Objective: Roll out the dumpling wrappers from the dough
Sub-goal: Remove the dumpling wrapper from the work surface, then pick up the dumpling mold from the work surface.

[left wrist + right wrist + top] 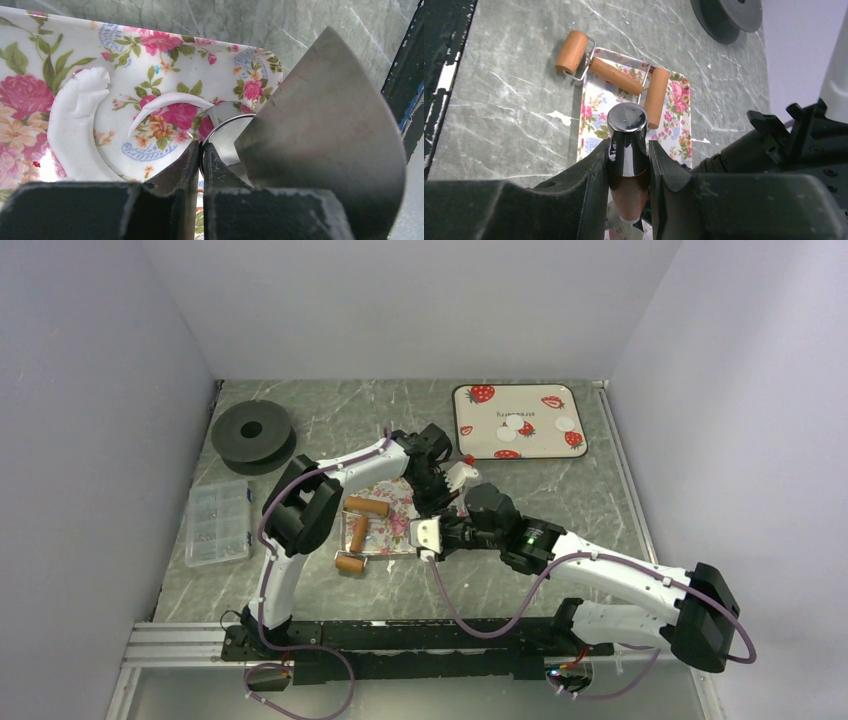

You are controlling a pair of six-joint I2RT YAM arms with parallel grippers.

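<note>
The dumpling wrappers (513,424) lie on the strawberry tray (540,445) at one o'clock on the worktop (330,410). Left gripper (201,147) pinches the ring cutter (222,125) at the floral tray (150,60), dough scraps (75,125) at its nine o'clock. Right gripper (628,147) clamps a scraper handle (626,120); the blade (325,125) crowds the cutter at three o'clock.

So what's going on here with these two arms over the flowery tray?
The left gripper is pinching the rim of the ring cutter over the floral tray, where leftover dough strips lie. The right gripper holds a scraper by its handle, blade right beside the cutter. A few dumpling wrappers already sit on the strawberry tray at the back.
</note>
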